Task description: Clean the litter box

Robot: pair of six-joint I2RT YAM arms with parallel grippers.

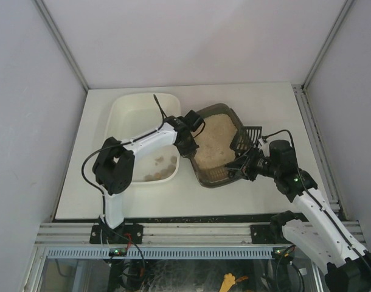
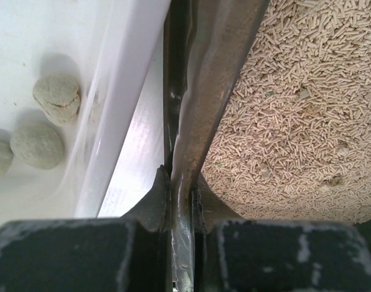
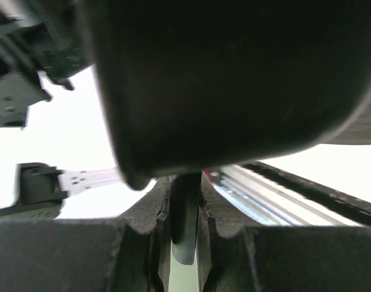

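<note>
The litter box (image 1: 214,146), a dark translucent tray of beige pellets, sits right of table centre, held by my left arm only. My left gripper (image 1: 190,145) is shut on its left rim. In the left wrist view the rim (image 2: 201,91) runs up from between the jaws (image 2: 180,185), with the pellets (image 2: 295,121) to its right. My right gripper (image 1: 240,165) is shut on the scoop's handle. In the right wrist view the black scoop fills the top, and its dark handle is pinched at the gripper (image 3: 185,188).
A cream-white tub (image 1: 126,112) stands just left of the box, with several grey-green clumps (image 1: 158,175) (image 2: 56,97) at its near end. A black slotted scoop (image 1: 251,132) is held by my right gripper over the box's right side. Enclosure walls surround the table, and a metal rail (image 1: 191,231) runs along the near edge.
</note>
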